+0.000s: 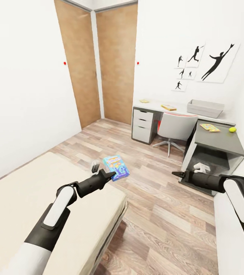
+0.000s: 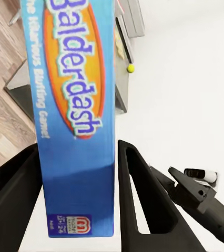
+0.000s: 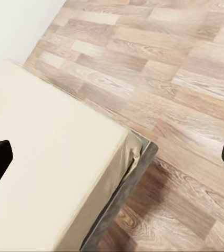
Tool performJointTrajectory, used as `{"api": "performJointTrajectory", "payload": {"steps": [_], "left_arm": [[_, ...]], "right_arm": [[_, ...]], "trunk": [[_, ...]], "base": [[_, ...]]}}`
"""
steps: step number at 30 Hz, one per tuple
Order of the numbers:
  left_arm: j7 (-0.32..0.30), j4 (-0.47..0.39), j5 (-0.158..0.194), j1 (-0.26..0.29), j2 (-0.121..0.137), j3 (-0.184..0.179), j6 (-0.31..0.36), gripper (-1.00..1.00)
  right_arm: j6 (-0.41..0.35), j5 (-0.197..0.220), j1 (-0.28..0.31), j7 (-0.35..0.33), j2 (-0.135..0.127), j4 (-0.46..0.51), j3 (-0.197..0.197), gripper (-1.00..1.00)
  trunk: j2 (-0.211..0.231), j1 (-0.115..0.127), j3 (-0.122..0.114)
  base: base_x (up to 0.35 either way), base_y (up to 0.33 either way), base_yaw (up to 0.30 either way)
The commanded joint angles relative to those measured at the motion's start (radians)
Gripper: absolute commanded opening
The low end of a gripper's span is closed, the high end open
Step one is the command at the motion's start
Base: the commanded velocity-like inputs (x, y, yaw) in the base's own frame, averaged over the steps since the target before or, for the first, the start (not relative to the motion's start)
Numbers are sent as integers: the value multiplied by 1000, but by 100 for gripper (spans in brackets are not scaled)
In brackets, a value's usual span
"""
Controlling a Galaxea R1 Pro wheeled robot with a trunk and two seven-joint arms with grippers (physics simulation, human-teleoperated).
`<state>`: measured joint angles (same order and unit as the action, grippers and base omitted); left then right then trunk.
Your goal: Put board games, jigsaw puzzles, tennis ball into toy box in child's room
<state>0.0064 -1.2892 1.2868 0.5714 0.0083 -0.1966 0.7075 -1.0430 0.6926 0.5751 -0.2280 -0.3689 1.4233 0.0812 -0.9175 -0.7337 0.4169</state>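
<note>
The bed (image 1: 41, 206) fills the near corner; the table (image 1: 221, 143) stands across the room from it, carrying the toy box (image 1: 205, 108), a jigsaw puzzle (image 1: 209, 127) and the tennis ball (image 1: 232, 130). Off the bed's edge, the left gripper (image 1: 108, 176) clamps the blue board game (image 1: 116, 167) — the right gripper (image 1: 174, 173) spreads wide, empty.

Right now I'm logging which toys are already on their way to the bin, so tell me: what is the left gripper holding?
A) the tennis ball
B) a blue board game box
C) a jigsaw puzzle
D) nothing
B: the left gripper has a finger on each side of the blue board game, titled Balderdash, while the tennis ball lies on the table.
</note>
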Motion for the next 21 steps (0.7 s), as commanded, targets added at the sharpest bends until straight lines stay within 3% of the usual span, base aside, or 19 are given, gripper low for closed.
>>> {"api": "performJointTrajectory", "payload": {"steps": [1, 4, 14, 18, 21], "left_arm": [[1, 0, 4, 0, 9, 4, 2, -100], [1, 0, 7, -9, 30, 26, 2, -100], [0, 1, 8, -30, 48, 84, 8, -100], [0, 2, 7, -33, 51, 95, 15, -100], [2, 2, 4, -35, 53, 101, 19, -100]], "right_arm": [[-4, -10, 2, -10, 3, -2, -7, 100], [-4, -10, 4, -10, 10, -7, -22, 100], [-4, -10, 6, -9, 17, -19, -37, 100], [-4, -11, 6, -7, 29, -41, -41, 100], [-4, -12, 10, -4, 52, -76, -44, 100]], "trunk": [[6, 4, -2], [27, 15, -12], [97, 54, -41], [125, 69, -52], [146, 81, -60]], "base": [[0, 0, -283], [0, 0, -283], [0, 0, -282], [0, 0, -278], [0, 0, -270]]}}
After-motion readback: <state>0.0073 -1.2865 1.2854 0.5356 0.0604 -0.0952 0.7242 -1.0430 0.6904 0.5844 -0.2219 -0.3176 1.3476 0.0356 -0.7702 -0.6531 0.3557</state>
